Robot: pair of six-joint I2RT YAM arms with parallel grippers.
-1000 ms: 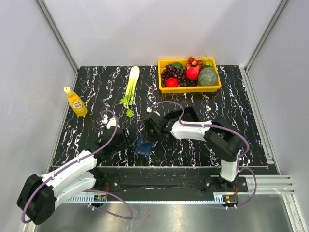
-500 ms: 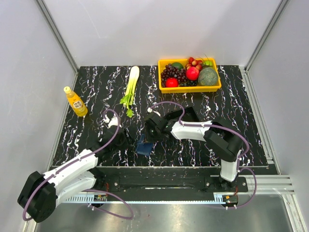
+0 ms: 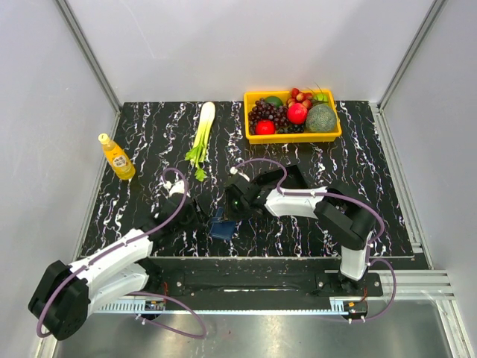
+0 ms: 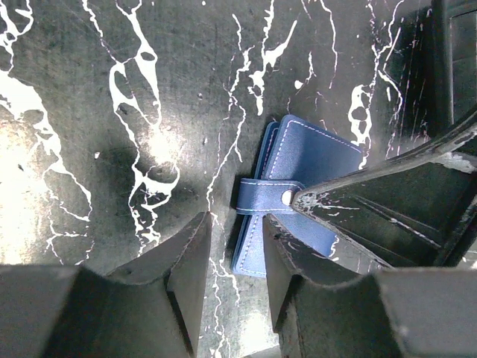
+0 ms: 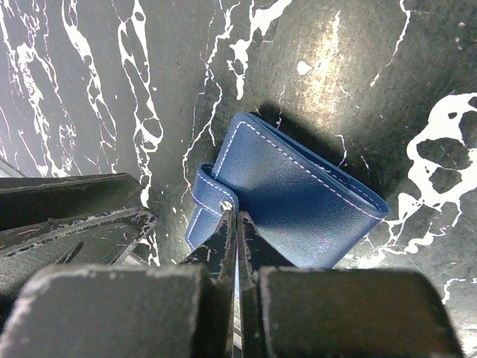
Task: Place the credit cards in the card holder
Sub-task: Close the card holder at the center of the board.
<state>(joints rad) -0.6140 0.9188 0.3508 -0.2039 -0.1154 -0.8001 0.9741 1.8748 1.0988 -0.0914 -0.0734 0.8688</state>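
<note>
The right gripper (image 5: 237,222), closed, is touching the strap (image 5: 203,188) of the holder (image 5: 298,198) at its snap. The left gripper (image 4: 232,283) is hovering open, its 2 jaws straddling the holder's edge.

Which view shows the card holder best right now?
Right wrist: the card holder sits mid-frame, nearly all of it visible. In the left wrist view the right gripper covers a small part of it. Top external shows only a small blue patch.

Black white-veined tabletop (image 3: 358,194); yellow fruit basket (image 3: 293,137) at far edge, right of centre; celery stalk (image 3: 202,134) far-centre; orange bottle (image 3: 117,157) upright by left edge; folded blue card holder (image 3: 221,227) centre, by near edge.
</note>
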